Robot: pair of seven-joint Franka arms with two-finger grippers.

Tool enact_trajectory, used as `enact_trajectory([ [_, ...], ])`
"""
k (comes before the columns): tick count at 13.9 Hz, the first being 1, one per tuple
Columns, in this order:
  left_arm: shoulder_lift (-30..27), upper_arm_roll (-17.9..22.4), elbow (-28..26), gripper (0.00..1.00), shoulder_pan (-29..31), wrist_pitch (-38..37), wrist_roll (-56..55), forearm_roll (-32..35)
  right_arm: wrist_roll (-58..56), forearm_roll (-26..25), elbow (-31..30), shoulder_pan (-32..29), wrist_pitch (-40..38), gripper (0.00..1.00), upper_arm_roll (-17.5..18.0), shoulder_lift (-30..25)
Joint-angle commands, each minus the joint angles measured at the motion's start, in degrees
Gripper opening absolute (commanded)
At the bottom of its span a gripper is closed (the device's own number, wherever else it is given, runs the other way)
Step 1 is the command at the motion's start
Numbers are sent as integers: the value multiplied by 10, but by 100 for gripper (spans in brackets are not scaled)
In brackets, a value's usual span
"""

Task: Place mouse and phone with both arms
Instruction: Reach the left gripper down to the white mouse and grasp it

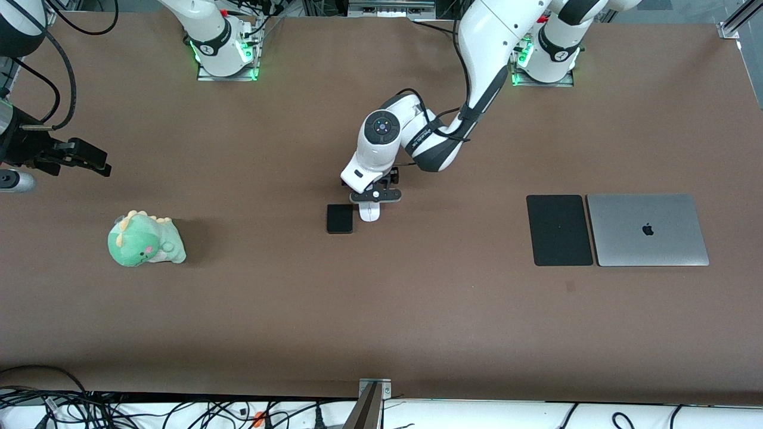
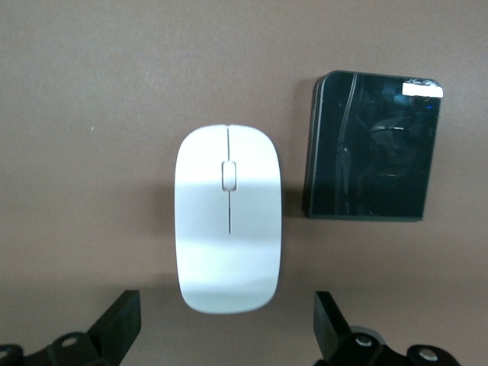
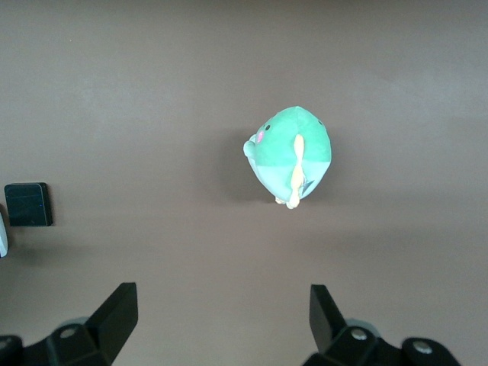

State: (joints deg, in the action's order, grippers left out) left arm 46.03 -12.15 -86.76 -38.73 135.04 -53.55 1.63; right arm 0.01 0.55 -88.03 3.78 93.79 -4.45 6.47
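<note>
Left claw (image 1: 375, 195) is hanging low over the mouse (image 1: 370, 212), near the middle of the table (image 1: 381, 310). Its arm is reaching out from its base, bending at the elbow and pointing the wrist straight down. Its two fingers (image 2: 120, 324) are standing wide open, one on each side of the mouse, and they are not touching it.

In the left wrist view the mouse (image 2: 227, 219) is lying flat on the brown table, white and shiny, with a thin grey line down its middle. The phone (image 1: 340, 218) is lying flat just beside the mouse, toward the right arm's end of the table. The two are close but not touching.

Right claw (image 1: 89, 159) is waiting in the air at its own end of the table, up above a green toy dinosaur (image 1: 145, 240). Its fingers (image 3: 114, 319) are wide open too, and it is holding nothing.

A black mat (image 1: 559, 230) and a grey laptop (image 1: 648, 230) are lying side by side toward the left arm's end of the table.
</note>
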Motion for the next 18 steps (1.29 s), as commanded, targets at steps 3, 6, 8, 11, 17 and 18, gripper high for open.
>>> enact_trajectory([
  [3, 29, 9, 35, 100, -13, 1, -9, 21, -3, -1, 15, -9, -12, 100, 8, 4],
  [6, 51, 10, 61, 100, -13, 1, -28, 21, -2, -1, 15, -9, -12, 100, 7, 4],
  [8, 55, 10, 70, 94, -13, 0, -31, 21, -4, -1, 15, -9, -12, 100, 7, 4],
  [11, 54, 11, 70, 70, -13, 0, -25, 27, -4, 0, 15, -9, -12, 100, 7, 4],
  [17, 48, 12, 70, 16, -4, -3, -22, 50, -3, 0, 15, -9, -12, 100, 7, 4],
  [18, 41, 13, 70, 13, 5, -7, -6, 49, -4, -1, 15, -9, -12, 100, 7, 4],
])
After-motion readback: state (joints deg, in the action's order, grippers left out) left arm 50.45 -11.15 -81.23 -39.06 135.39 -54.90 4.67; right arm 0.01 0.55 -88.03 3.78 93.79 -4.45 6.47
